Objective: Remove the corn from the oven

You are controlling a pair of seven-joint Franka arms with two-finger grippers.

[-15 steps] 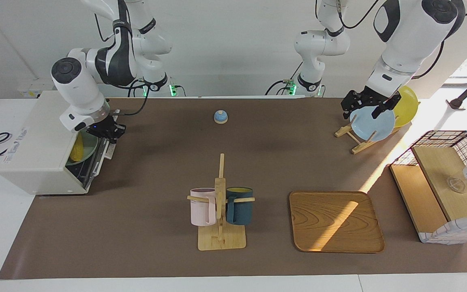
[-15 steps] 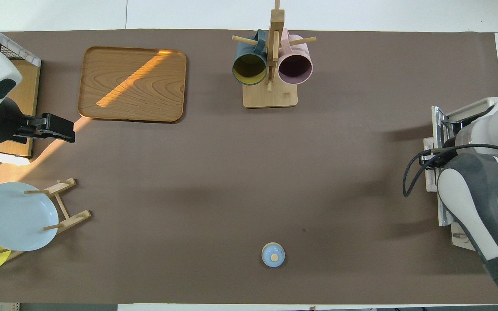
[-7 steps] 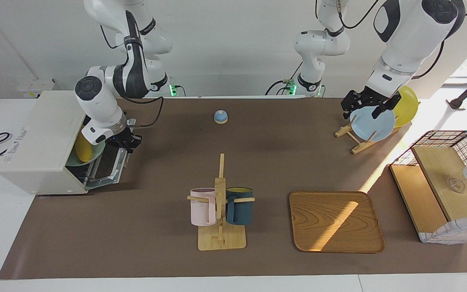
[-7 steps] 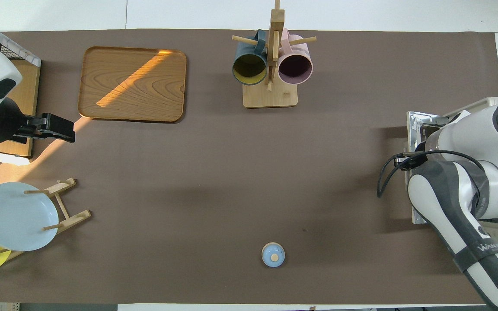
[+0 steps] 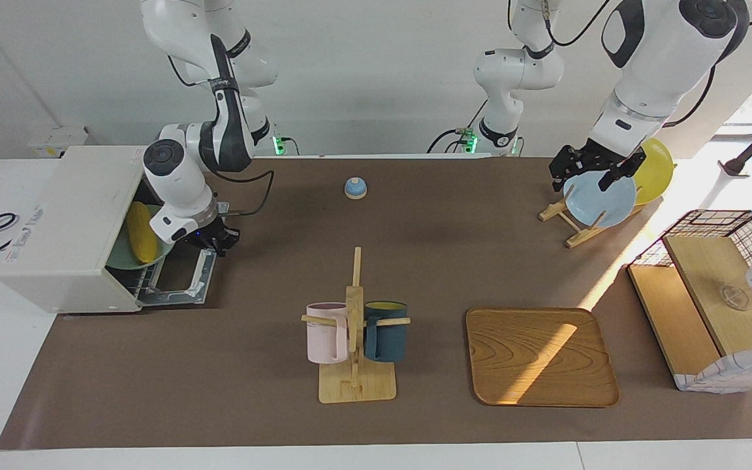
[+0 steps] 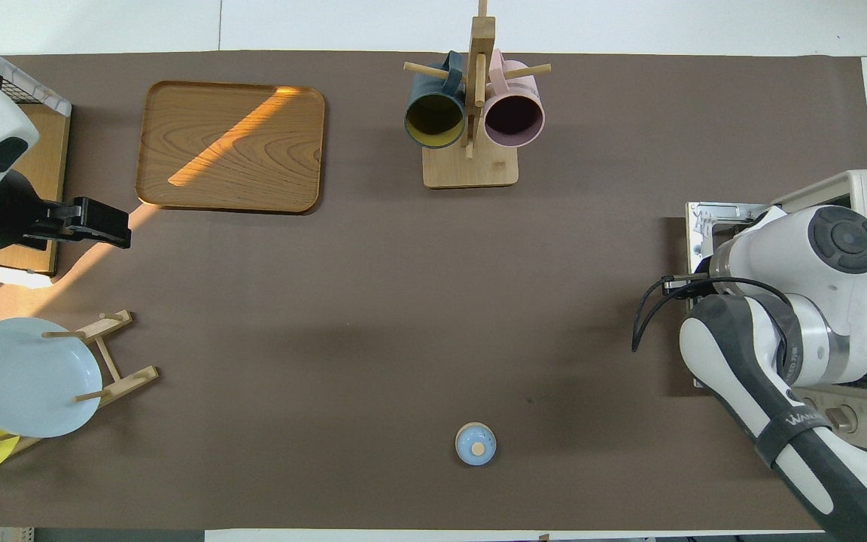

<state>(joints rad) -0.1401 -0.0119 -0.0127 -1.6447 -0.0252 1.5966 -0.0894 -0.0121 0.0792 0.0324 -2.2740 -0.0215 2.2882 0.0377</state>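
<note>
Closed fingers of the right gripper [image 5: 216, 243] push the oven [image 5: 69, 222] door down (left gripper [image 5: 588, 173] spread wide, waiting).

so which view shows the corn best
The facing view. There the corn lies in plain sight on a green dish inside the open oven, beside the right gripper at the lowered door. In the overhead view the right arm and the oven's top cover it completely.

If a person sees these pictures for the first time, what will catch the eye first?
Probably the bright yellow corn, lying on a plate inside the open oven at the right arm's end of the table. The right hand is shut at the lowered door's edge, and the left hand waits open over the plate rack.
</note>
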